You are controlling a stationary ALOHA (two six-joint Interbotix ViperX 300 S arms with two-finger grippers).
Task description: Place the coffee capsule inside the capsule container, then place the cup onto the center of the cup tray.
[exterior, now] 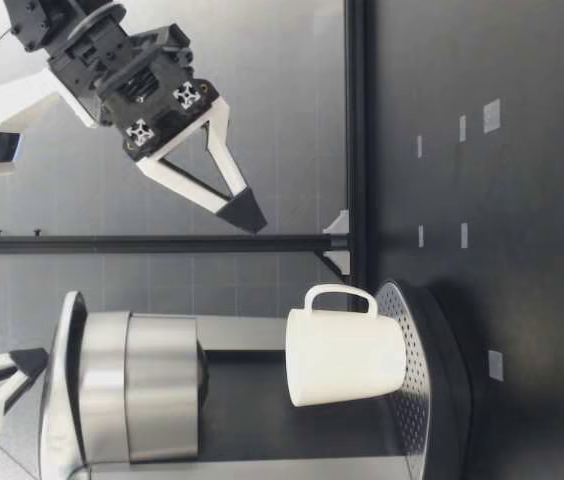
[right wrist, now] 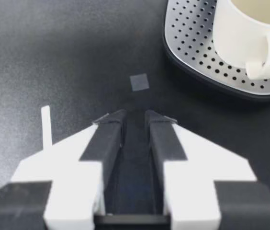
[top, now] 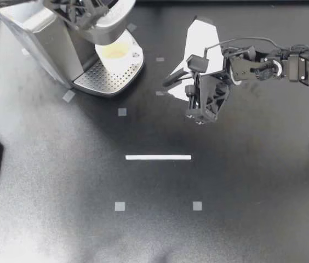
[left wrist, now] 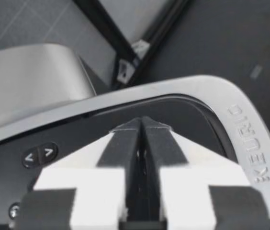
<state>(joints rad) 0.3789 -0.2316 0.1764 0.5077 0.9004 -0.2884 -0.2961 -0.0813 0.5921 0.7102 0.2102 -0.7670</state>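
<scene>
White cup (top: pixel 116 55) upright, handle toward partly open right pincer (top: pixel 170 81) | left pincer (top: pixel 86 16) seemingly closed

My right gripper (top: pixel 170 82) has two white triangular fingers (right wrist: pixel 58 167) faced with black pads (right wrist: pixel 104 143), a black body studded with silver screw heads (exterior: pixel 184 95), and a thin black cable (top: pixel 253 38) arching over the wrist.

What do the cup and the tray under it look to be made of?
Cup: probably glazed ceramic. It is white and smooth with a soft sheen, a thick wall and a chunky handle. Glossy plastic cannot be ruled out.
Tray: the top looks like brushed metal or metal-look plastic, silver with rows of round holes. Its dark rim is likely plastic.
</scene>
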